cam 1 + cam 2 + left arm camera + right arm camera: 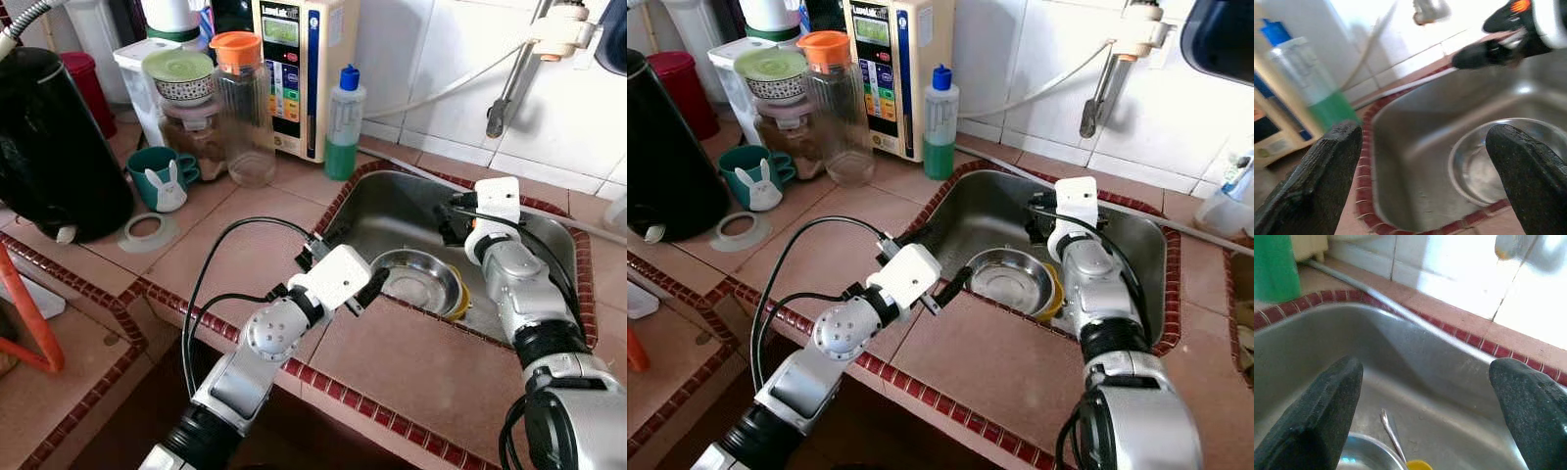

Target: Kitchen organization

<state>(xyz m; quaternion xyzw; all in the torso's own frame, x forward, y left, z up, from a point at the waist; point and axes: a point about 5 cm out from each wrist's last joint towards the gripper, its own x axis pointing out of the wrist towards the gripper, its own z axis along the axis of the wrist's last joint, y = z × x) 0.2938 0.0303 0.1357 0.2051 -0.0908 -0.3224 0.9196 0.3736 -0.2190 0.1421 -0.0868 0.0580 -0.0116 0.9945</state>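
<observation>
Left eye view shows a tiled counter [411,367] with a steel sink [392,211] set into it, and a steel bowl [419,282] lying in the sink near its front wall, with something yellow [460,305] tucked under the bowl's right edge. The left gripper [374,286] hangs over the sink's front rim just beside the bowl, its fingers [1317,181] spread apart with nothing between them; through the left wrist view the bowl sits between and beyond the two tips. The right gripper [453,217] reaches into the sink above its back part, fingers [1312,416] also spread wide and empty; the right wrist view shows the sink's back wall, a thin metal utensil [1392,435] lying on the sink floor, and the bowl's rim below. On the counter left of the sink stand a green soap bottle [343,122], a clear jug [241,108] with an orange lid, a teal mug [157,176] with a rabbit figure, and a black kettle [54,147]. A tap [514,69] hangs from the tiled wall above the sink.
</observation>
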